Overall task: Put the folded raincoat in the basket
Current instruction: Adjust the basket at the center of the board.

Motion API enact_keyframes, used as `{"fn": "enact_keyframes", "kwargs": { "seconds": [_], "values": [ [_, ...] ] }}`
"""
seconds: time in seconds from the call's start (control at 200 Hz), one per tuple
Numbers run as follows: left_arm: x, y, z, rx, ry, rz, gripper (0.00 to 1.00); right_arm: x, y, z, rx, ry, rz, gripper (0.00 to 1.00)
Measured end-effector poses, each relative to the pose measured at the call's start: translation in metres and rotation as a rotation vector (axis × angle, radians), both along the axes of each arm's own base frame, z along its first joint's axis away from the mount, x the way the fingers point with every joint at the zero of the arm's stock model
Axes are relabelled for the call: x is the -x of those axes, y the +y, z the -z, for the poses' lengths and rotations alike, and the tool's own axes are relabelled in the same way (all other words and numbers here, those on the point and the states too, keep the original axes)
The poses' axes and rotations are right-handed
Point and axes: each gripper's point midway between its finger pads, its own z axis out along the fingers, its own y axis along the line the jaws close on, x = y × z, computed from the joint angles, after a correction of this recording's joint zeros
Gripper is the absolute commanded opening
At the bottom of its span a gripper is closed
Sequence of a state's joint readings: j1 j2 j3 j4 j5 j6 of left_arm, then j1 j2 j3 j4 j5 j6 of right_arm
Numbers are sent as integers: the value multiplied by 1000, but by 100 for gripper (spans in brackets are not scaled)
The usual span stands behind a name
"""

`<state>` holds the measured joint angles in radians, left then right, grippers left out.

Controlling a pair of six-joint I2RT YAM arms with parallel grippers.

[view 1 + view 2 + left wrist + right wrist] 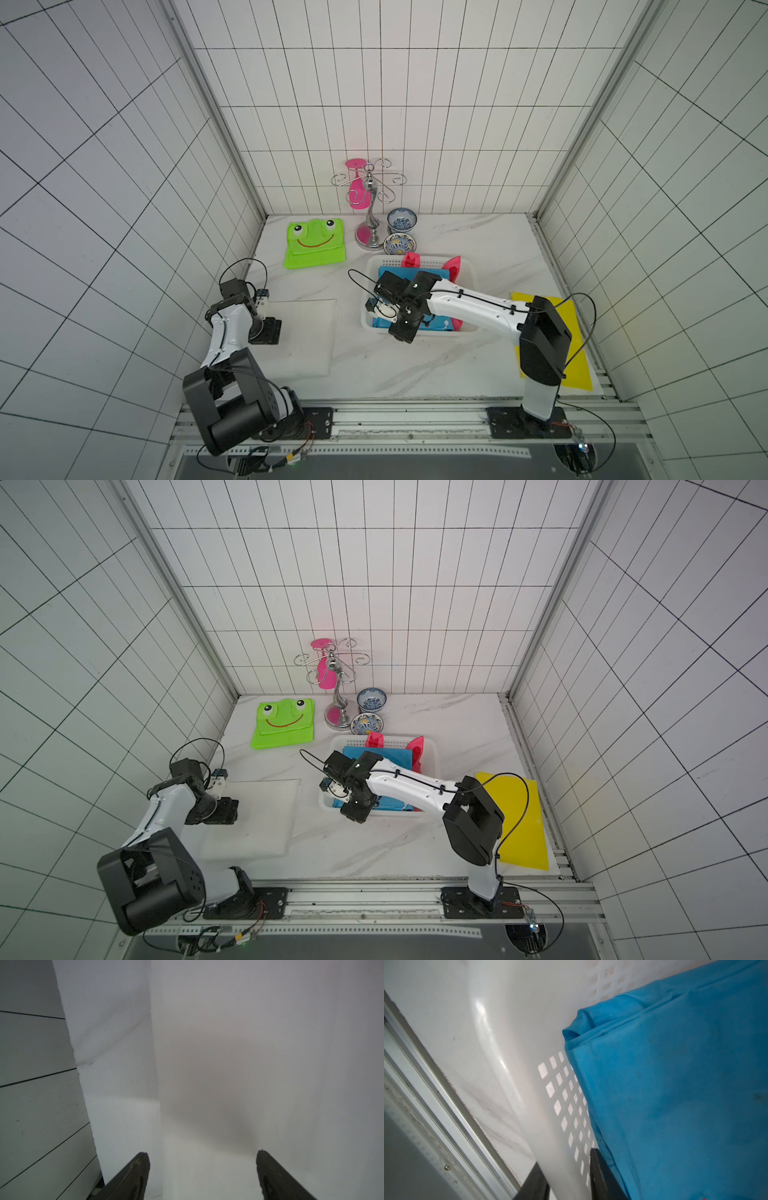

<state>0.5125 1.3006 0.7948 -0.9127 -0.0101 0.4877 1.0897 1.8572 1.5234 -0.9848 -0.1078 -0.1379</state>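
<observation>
- The left gripper [202, 1154] hangs just over the near-left part of the white folded raincoat [303, 336]. Its fingers are spread wide with nothing between them.
- I take that white bundle for the raincoat still to be moved. It lies flat on the table, outside the basket and directly under the left fingers, so the left arm is much the nearer. It is close to square, a little longer front to back, so no axis clearly favours a grasp.
- The basket [390, 262] lies to the raincoat's right, across a strip of bare table. A blue folded garment [675, 1084] already fills its floor.
- The right gripper [565, 1157] straddles the basket's front wall near the left corner, one finger outside and one inside beside the blue cloth. The gap is narrow, and I cannot tell whether the fingers press the wall.
- No brand, label or writing can be read on any of these.
</observation>
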Motion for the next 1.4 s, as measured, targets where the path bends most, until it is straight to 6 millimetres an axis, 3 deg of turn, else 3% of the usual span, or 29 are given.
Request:
{"fn": "enact_keyframes", "kwargs": {
  "seconds": [0.185,0.35,0.445,0.555,0.65,0.75,0.894,0.969,1.099,1.284,1.399],
  "values": [
    [-6,2,-4,8,-16,-42,84,-17,-11,-7,9,-57,101,46],
    [-13,7,-3,15,-21,-101,88,-32,-7,-39,-56,-204,268,53],
    [-21,10,-2,30,-19,-124,88,-36,8,-72,-192,-289,399,53],
    [-32,14,0,46,-26,-160,88,-26,40,-114,-418,-336,505,54],
    [-39,15,1,61,-47,-193,89,-14,71,-130,-564,-308,562,56],
    [-44,13,0,83,-72,-216,89,-5,106,-116,-615,-256,604,59],
    [-52,12,1,115,-87,-230,89,-14,162,-66,-593,-208,671,63],
    [-58,13,5,128,-87,-238,89,-18,180,-41,-575,-189,710,63],
    [-62,9,18,171,-67,-245,88,-26,196,-15,-558,-182,789,65],
    [-64,1,34,235,-32,-239,87,-42,211,-5,-570,-176,880,66],
    [-65,-2,38,257,-17,-230,86,-52,212,13,-552,-156,924,66]
  ]
}}
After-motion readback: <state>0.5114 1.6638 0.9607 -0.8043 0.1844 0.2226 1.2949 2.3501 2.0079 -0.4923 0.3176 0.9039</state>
